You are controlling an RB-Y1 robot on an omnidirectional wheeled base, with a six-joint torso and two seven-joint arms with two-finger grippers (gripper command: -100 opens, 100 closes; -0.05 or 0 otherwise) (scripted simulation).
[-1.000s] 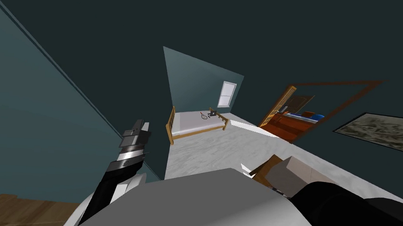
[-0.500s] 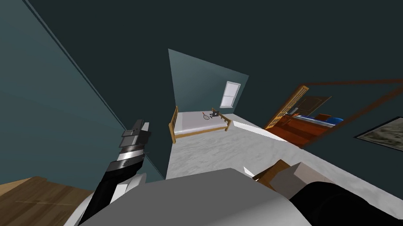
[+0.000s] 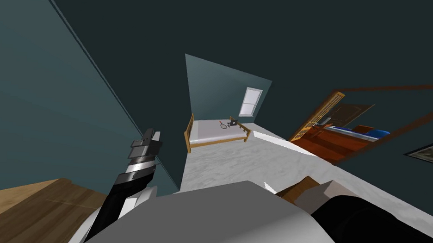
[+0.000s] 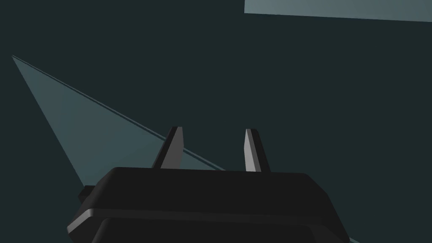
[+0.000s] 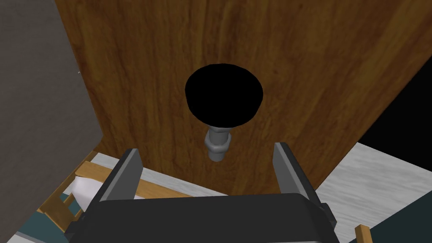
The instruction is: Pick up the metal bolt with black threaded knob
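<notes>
The bolt lies on a brown wooden surface (image 5: 303, 59) in the right wrist view. Its round black knob (image 5: 224, 95) points away from my hand, and its short grey shaft (image 5: 217, 145) points back toward it. My right gripper (image 5: 206, 148) is open, one finger on each side of the shaft's end, neither touching it. The knob lies just beyond the fingertips. My left gripper (image 4: 214, 130) is raised at my left side before a dark teal wall, its fingers a small gap apart and holding nothing. The left forearm (image 3: 134, 173) rises beside my chest in the head view.
A wooden surface (image 3: 25, 209) lies low at my left. Across the pale floor (image 3: 255, 161) stand a wood-framed bed (image 3: 215, 134) and an open doorway (image 3: 335, 133). A grey panel (image 5: 38, 105) borders the bolt's wooden surface.
My head view has swung: the bed, doorway and picture frame have slid right, and more of the wooden surface shows at the bottom left. The left arm holds its place in the picture.
</notes>
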